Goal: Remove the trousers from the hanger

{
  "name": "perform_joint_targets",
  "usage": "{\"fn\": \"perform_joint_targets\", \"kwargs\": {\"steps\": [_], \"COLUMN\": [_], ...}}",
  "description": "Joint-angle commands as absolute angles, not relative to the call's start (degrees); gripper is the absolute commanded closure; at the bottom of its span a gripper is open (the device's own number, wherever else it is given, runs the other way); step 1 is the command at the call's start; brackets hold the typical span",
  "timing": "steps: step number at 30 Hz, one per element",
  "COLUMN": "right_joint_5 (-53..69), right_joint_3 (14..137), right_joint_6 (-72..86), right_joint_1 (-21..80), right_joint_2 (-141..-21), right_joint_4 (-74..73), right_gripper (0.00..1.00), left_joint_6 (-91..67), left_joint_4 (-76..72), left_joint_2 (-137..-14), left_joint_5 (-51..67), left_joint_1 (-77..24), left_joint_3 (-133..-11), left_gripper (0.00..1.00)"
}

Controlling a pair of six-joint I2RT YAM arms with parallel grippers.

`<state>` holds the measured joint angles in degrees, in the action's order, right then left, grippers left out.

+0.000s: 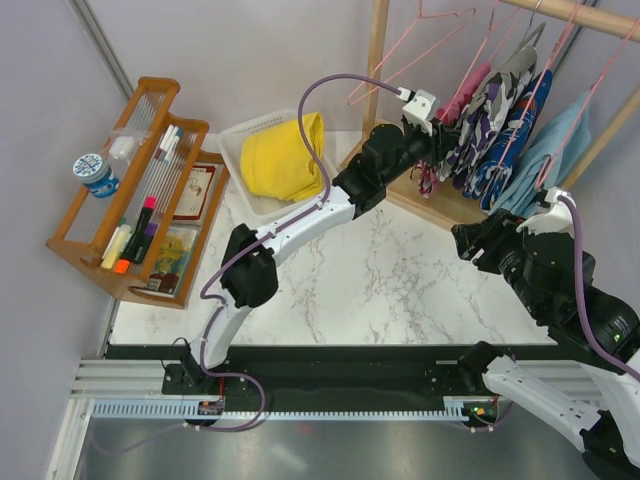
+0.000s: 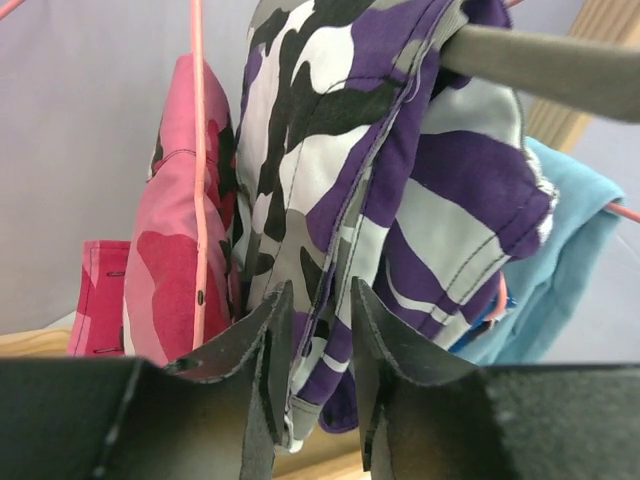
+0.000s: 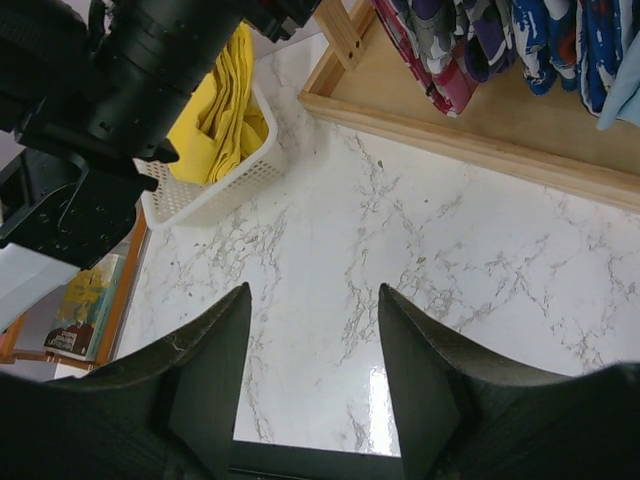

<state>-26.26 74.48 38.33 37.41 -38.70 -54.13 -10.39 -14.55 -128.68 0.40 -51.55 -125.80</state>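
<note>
The yellow trousers (image 1: pixel 283 157) lie in a white basket (image 1: pixel 236 141); the right wrist view shows them too (image 3: pixel 225 115). The pink camouflage trousers (image 1: pixel 468 88) hang folded over a pink hanger (image 2: pixel 197 150) on the rail, left of my fingers in the left wrist view (image 2: pixel 165 250). My left gripper (image 1: pixel 432 150) is up at the hanging clothes. It is open (image 2: pixel 320 300), with the lower hem of the purple-white camouflage garment (image 2: pixel 390 170) between its fingertips. My right gripper (image 1: pixel 474 243) hangs open and empty (image 3: pixel 313 300) over the marble table (image 3: pixel 450 260).
A wooden clothes rail frame (image 1: pixel 376 60) with a wooden base (image 1: pixel 450 205) stands at the back right. Empty pink hangers (image 1: pixel 420 50), a blue-white garment (image 1: pixel 522 120) and a light blue garment (image 1: pixel 560 145) hang there. A wooden rack of pens (image 1: pixel 135 190) stands at the left.
</note>
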Motion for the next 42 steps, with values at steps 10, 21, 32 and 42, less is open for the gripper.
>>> {"fn": "perform_joint_targets", "kwargs": {"steps": [10,21,32,42], "right_joint_5": [-24.79,-24.00,-22.76,-21.80], "right_joint_3": [75.14,75.32,74.62,74.80], "right_joint_6": [38.15,37.18,38.76,38.32], "right_joint_1": [37.53,37.53,37.53,37.62], "right_joint_2": [-37.35,-37.00,-36.03,-37.18], "right_joint_4": [-55.90,-55.90,-55.37,-54.84], "right_gripper": [0.40,0.40,0.40,0.40], "left_joint_6": [-4.39,2.37,7.03,5.63], "left_joint_4": [-25.04,-24.37,-22.59,-21.09], "left_joint_2": [-130.88,-115.66,-128.92,-138.42], "left_joint_5": [-6.42,2.99,-2.81,-2.37], "left_joint_1": [-52.12,-52.03,-51.33,-50.45], "left_joint_3": [-126.75,-107.04,-123.46,-137.36], "left_gripper": [0.71,0.62,0.81,0.63]}}
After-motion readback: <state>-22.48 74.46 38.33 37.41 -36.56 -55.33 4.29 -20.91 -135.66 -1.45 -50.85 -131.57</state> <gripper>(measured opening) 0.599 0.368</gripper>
